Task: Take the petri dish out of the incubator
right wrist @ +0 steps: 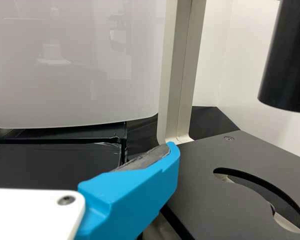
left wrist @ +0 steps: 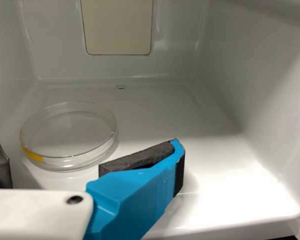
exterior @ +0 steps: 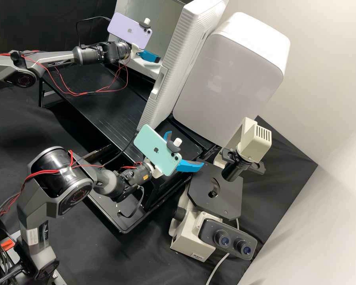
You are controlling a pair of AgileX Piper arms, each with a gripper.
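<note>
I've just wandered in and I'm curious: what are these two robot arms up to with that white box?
The left arm has its claw inside the open white incubator, with a clear petri dish just ahead of its fingers. The dish sits on the incubator floor and is not yet gripped. The right arm's claw hangs outside, at the edge of the microscope's black stage.

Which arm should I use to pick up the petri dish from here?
Left. The left end effector is inside the incubator, open, with the petri dish just ahead of it on the chamber floor. The right end effector sits outside, by the microscope stage.
</note>
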